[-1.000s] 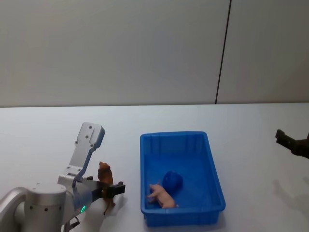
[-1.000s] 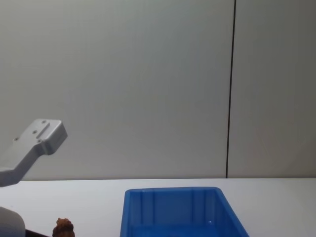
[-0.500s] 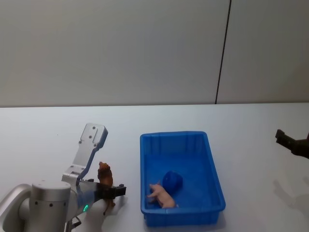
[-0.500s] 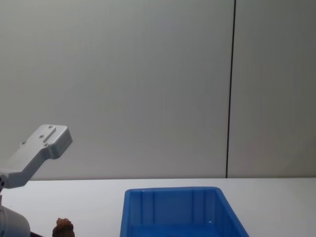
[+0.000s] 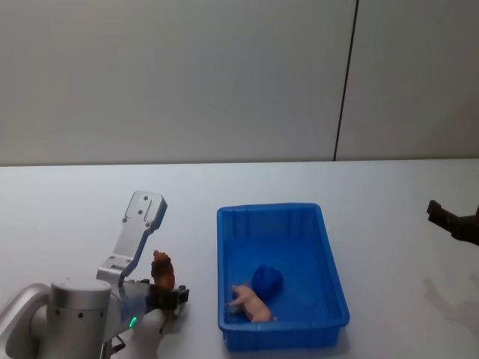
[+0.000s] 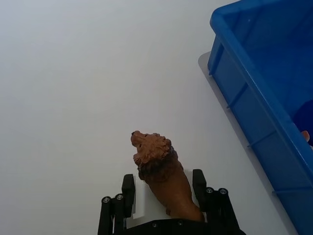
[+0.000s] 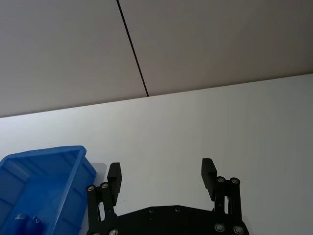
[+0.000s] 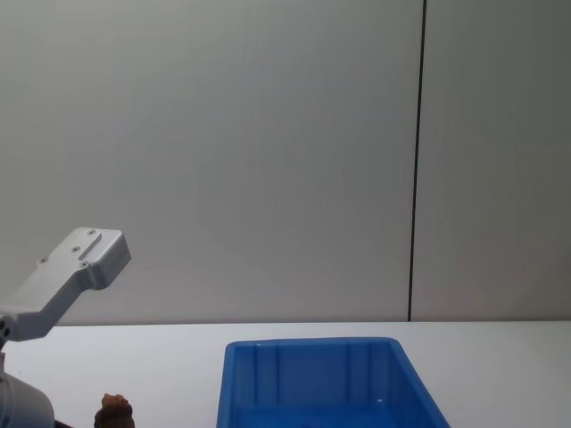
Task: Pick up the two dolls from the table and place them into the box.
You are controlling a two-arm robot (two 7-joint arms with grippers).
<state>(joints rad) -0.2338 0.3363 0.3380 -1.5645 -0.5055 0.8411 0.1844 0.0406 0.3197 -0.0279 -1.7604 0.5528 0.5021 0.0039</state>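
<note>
Already the left claw (image 6: 164, 196) is closing on the brown doll (image 6: 161, 176), a lion figure: in the left wrist view one black finger stands to each side and the body rises between them, head end pointing out and away from the palm. That long axis runs roughly along the claw's reach, so the doll sticks forward past the fingertips. In the head view the same claw (image 5: 169, 298) is around the lion (image 5: 162, 275) near the counter's (image 5: 67, 217) front edge, left of centre, just beside the box's (image 5: 327, 254) left wall but apart from it.

What the coming move turns on, I judge, is that the box lies to the claw's right with its rim higher than the doll's feet; the lion likely has to rise clear of that rim before travelling right. The left arm is far nearer than the right.

The right claw (image 7: 161, 176) hangs with its fingers spread apart over bare counter toward the right edge, holding nothing; it appears parked.

Counting: two dolls. One brown lion is between the left claw's fingers, outside the box. One pink doll (image 5: 251, 303) already lies inside the box by its front wall, beside a dark blue lump (image 5: 266, 280) whose nature I cannot tell. One box, one counter, two claws. By my judgement half the task is done.
</note>
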